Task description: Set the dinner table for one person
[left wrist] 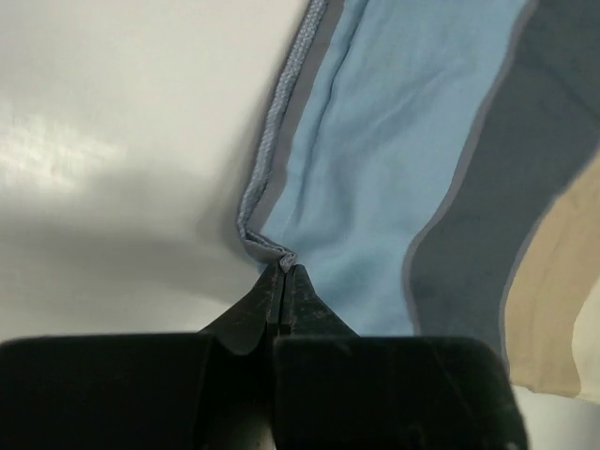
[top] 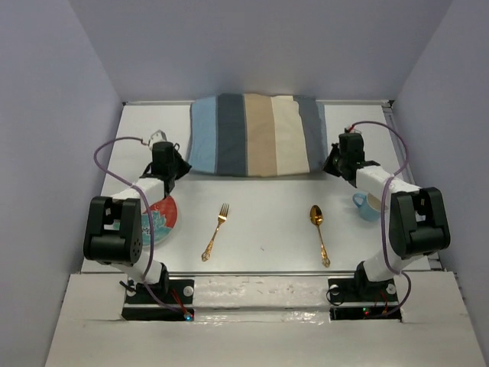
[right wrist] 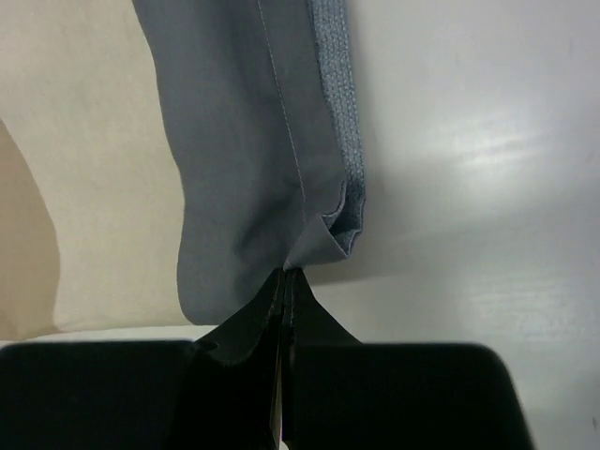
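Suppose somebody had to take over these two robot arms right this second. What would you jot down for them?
Left gripper: shut on the striped placemat, light-blue near corner.
Right gripper: shut on its grey near corner.
Placemat lies at the far side of the dinner table; plate near left, gold fork and gold spoon mid-table, blue cup right.
Done: corners pinched.
Left: probably draw the placemat nearer, then arrange everything.

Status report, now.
Left gripper shut on near-left corner of blue, grey and beige striped cloth placemat; right gripper on near-right. Placemat at far end of flat white dinner table. Gold fork, gold spoon lie nearer, maybe in its path.
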Motion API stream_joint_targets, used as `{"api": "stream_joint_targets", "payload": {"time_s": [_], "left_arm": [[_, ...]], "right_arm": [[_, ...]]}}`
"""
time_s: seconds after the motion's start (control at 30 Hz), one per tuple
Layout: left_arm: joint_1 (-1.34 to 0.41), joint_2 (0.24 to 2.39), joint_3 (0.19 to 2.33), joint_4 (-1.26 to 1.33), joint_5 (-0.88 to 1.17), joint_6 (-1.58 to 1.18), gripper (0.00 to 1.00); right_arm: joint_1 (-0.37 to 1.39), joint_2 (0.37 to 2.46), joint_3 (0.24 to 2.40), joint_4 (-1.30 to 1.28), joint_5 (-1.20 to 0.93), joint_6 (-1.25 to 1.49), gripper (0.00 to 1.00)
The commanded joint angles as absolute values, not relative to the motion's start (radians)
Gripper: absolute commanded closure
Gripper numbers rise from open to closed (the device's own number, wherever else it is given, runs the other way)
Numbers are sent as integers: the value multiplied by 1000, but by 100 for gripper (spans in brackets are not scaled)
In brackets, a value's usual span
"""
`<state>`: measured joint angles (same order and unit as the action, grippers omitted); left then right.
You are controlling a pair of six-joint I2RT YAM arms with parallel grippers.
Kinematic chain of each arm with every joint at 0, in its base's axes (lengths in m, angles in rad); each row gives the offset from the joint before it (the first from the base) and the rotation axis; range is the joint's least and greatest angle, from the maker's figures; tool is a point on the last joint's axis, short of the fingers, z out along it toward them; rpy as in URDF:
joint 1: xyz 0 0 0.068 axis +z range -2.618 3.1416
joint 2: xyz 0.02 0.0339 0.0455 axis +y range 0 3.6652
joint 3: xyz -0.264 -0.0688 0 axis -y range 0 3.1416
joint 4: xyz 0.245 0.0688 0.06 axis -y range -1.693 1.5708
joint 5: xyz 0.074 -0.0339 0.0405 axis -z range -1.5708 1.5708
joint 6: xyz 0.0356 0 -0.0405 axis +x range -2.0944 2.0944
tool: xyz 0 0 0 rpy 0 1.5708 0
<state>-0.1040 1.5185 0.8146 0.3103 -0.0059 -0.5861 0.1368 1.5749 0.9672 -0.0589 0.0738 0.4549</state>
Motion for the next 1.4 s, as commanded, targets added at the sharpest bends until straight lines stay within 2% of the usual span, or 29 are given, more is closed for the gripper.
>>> {"api": "stream_joint_targets", "payload": {"time_s": [0.0,0.1,0.2,0.63,1.27,1.33,1.37], "left_arm": [[-103,1489,730,495,34,-664,96],[-103,1499,661,525,38,-673,94],[-109,1473,603,543,35,-683,100],[-117,1342,433,558,-23,-683,100],[-133,1243,341,546,-15,-657,100],[-133,1232,334,543,-17,-655,96],[-136,1227,333,542,-17,-653,91]], "right_arm": [[127,1531,917,66,31,489,100],[127,1536,882,64,26,486,100],[127,1529,841,57,26,492,100],[127,1376,658,52,11,543,100],[127,1253,545,8,78,578,100],[127,1236,541,3,98,586,100],[127,1227,535,3,113,592,99]]}}
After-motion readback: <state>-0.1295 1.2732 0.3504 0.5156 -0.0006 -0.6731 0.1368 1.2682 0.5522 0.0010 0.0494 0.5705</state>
